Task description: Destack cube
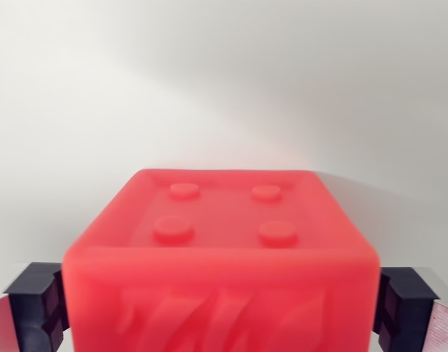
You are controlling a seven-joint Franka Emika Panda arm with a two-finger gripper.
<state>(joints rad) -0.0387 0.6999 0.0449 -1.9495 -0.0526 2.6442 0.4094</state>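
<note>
The largest thing in the wrist view is the pale white surface (224, 81) filling the upper half; I cannot tell whether it is the desk or a wall, and no edge or corner of it shows.

Next is the red cube (222, 257). It fills the lower centre of the view, running off the bottom edge. Its upper face has a raised rim and four round studs (222, 213) in a two-by-two pattern. The face towards the camera carries moulded relief, too blurred to read. Whatever the cube rests on lies below the frame, so I cannot confirm from here that another cube sits beneath it.

Smallest are my gripper (222, 308) pads: one dark pad (34, 301) at the wrist view's left and another at the wrist view's right. Each sits against a side of the cube with no visible gap, so I judge the jaws closed to the cube's width and gripping it.

Step in hand, as I judge it: the grasp on the upper cube is made and the separation is due. The next move calls for a straight lift, holding grip force constant so the studs below release without tilting the cube, then a sideways transfer and a level set-down.
</note>
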